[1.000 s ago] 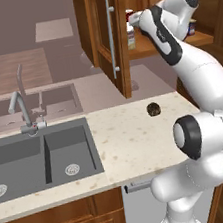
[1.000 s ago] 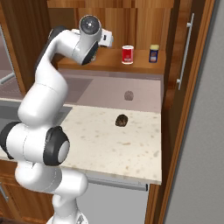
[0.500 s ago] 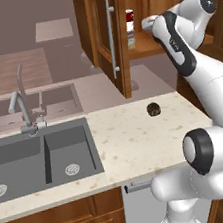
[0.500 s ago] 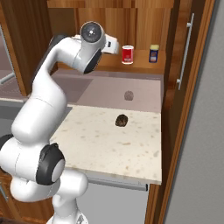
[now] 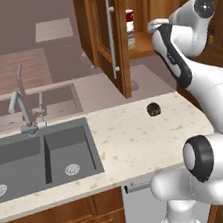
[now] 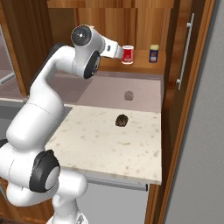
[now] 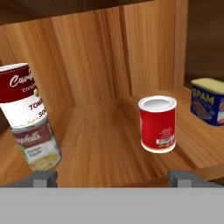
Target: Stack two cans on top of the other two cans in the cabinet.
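With one red can already stacked on the cream can at the shelf's left, the hand, wide and empty, must next close on the second red can standing mid-shelf beside the blue can.

My left base camera sits behind me to my left, looking forward and down over the sink, the counter and the cabinet. The right base camera looks from behind on my right at that same counter and the cabinet shelf. My hand camera is close in, facing along the shelf toward the cabinet's back wall.
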Robot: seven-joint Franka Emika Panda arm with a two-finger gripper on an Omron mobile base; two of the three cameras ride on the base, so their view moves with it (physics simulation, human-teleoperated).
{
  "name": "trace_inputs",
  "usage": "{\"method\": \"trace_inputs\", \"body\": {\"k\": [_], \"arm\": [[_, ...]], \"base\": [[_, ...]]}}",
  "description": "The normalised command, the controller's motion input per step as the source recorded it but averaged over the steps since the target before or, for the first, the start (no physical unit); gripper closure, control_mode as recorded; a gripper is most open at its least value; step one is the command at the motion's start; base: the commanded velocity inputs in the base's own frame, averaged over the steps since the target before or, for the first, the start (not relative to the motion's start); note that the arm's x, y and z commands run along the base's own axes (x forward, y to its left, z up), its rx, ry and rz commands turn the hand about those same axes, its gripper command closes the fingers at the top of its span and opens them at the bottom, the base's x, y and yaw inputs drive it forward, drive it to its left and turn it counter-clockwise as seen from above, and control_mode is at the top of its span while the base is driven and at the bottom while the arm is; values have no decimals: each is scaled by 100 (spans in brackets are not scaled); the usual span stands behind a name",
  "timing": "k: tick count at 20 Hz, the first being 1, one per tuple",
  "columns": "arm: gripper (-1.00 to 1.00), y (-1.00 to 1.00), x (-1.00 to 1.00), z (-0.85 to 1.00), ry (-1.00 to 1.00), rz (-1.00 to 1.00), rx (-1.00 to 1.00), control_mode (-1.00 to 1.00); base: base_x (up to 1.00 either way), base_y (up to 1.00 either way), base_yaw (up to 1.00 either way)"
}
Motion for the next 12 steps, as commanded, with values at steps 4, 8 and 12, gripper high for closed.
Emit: {"method": "trace_inputs", "body": {"k": [4,8,12], "arm": [[-100,-24,-4,-10,4,-14,0,-100],[-100,-26,0,-10,11,-6,0,-100],[-100,-24,8,-18,10,-1,0,-100]], "base": [[0,0,0],[0,0,0],[0,0,0]]}}
